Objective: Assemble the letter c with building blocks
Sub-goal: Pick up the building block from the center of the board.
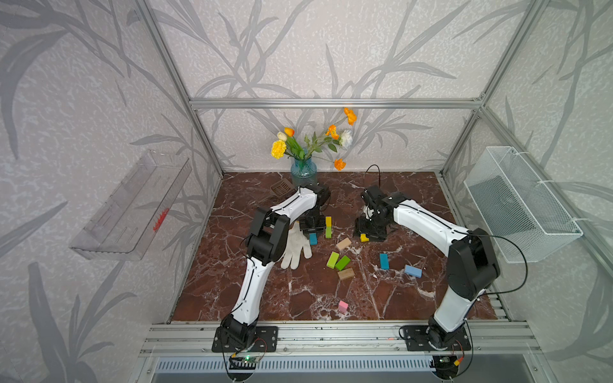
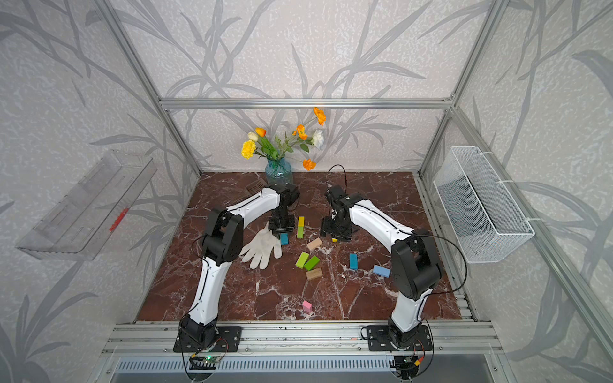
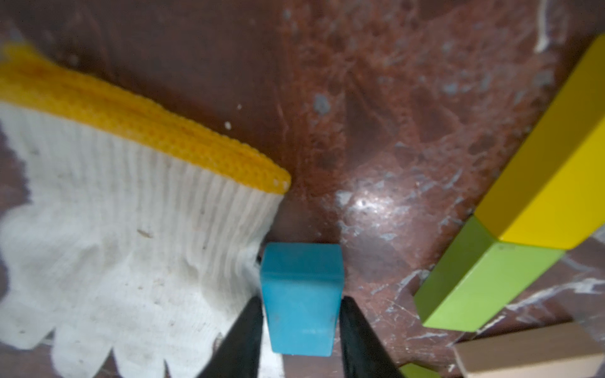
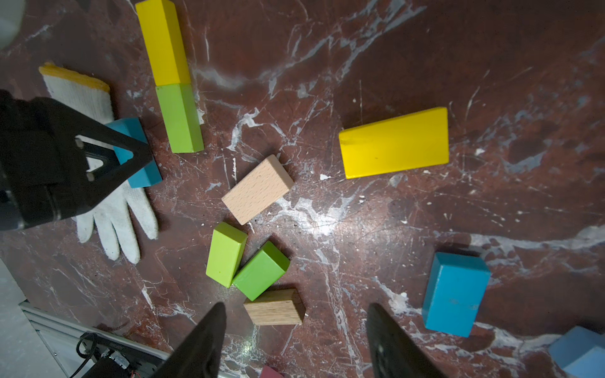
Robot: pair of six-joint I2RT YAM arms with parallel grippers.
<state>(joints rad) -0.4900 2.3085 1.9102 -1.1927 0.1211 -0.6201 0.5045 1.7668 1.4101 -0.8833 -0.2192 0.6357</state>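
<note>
Left fingers (image 3: 242, 343): closed part-way onto the two long sides of one teal block (image 3: 301, 301), which sits just beside the ribbed wrist of the glove (image 3: 114, 229); whether this block rests on the table (image 1: 265, 291) or is lifted off it cannot be told. Right fingers (image 4: 203, 347): spread wide, holding and touching nothing, hanging above the table near the middle cluster of blocks. Building blocks, eleven in view, all on or just over the table. Yellow, two: one on its narrow edge (image 4: 163, 42), one lying flat and apart (image 4: 394, 142). Green, three: a light-green block (image 4: 180, 117) set end to end against the edge-standing yellow one in a straight line, a lime block (image 4: 226, 253), and a darker green block (image 4: 262, 270) touching the lime one. Teal, two: the gripped one and a free teal block (image 4: 455, 293) well to the side. Light blue, one (image 1: 413, 271), near the free teal block. Plain wood, two: a pale block (image 4: 258, 188) and a browner block (image 4: 275, 307) just beside the darker green one. Pink, one (image 1: 343, 306), alone toward the front edge. Other items: one white knitted glove with yellow cuff, one brown slotted spatula (image 1: 282, 188), one blue glass vase of flowers (image 1: 303, 170) at the back.
</note>
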